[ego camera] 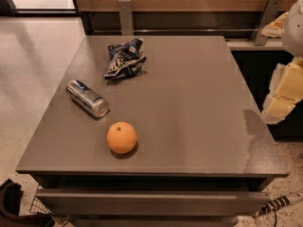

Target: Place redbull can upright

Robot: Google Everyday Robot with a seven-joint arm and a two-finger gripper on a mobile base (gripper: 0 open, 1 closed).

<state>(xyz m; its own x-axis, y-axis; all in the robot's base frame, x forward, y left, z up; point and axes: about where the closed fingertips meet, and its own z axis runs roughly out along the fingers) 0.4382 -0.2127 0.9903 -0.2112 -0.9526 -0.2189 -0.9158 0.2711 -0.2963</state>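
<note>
One table (pixel 189 126) fills most of the view, with a grey-brown top. Three things rest on it, one of each: one can (pixel 87 98), one orange (pixel 121 137) and one crumpled blue-and-white snack bag (pixel 124 59).

The can lies on its side on the left part of the table, not upright. Its length runs on a slant, with the shiny round end turned toward the front and right and the blue-patched silver body pointing back toward the left edge. The orange sits near that shiny end, a little further forward and to the right, apart from the can. The snack bag lies behind the can, toward the back of the table, also apart from it.

One gripper (pixel 283 96) shows at the far right edge of the view, past the table's right side and in front of a dark cabinet (pixel 258 74). It is cut off by the frame and seems to be the pale yellowish blocks there. I cannot tell whether it is wide or narrow, and it holds nothing that can be seen. The can is well apart from it, with nearly the whole width of the table between them.

Two metal brackets (pixel 125 14) stand against the back wall, and one striped cable (pixel 280 203) lies on the floor at lower right.
</note>
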